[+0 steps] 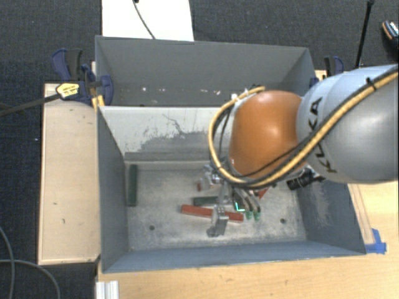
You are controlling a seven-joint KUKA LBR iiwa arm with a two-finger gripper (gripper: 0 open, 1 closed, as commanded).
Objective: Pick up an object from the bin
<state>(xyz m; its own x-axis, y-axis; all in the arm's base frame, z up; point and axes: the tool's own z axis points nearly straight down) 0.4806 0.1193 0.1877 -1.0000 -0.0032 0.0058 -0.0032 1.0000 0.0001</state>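
Dark carpet [37, 17] lies round a grey bin [199, 73] with tall sloping walls. From the right, the arm [355, 136] reaches over the rim, and its orange cover [265, 132] and looped cables [215, 148] hang above the floor's right half. The jaws are down near the middle of the floor, at the right end of a flat red bar [194, 210]; I cannot tell whether they are open or closed, or touching it. A small heap sits close by: a dark piece [204, 200] just behind the bar and a green bit [252, 215] to the right. A green bar [131, 185] lies along the left wall, well apart. Bare floor runs between it and the heap, and along the front wall.
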